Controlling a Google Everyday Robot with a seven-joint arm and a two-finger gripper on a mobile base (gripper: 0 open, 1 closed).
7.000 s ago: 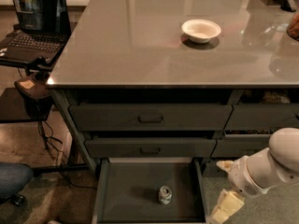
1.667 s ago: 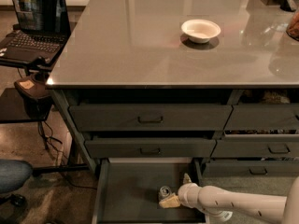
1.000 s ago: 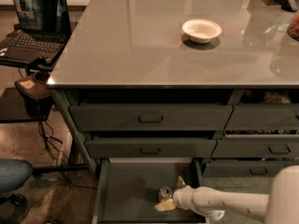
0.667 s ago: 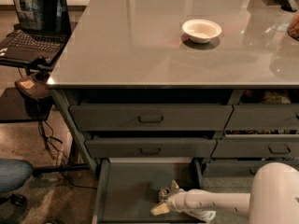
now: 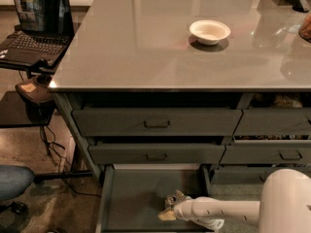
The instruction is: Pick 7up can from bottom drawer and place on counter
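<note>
The can (image 5: pixel 175 197) sits on the floor of the open bottom drawer (image 5: pixel 133 198), right of its middle, but only a silvery patch shows against the gripper (image 5: pixel 170 207), so which way its long axis runs cannot be told. The gripper lies low in the drawer at the end of the white arm (image 5: pixel 221 210) reaching in from the right, right at the can, and it is closing, but how wide it stands or whether it grips cannot be told. Above, the glossy grey counter (image 5: pixel 146 47) bears a white bowl (image 5: pixel 209 31); a laptop (image 5: pixel 38 14) stands on a side stand at left over a speckled floor (image 5: pixel 29 140)
</note>
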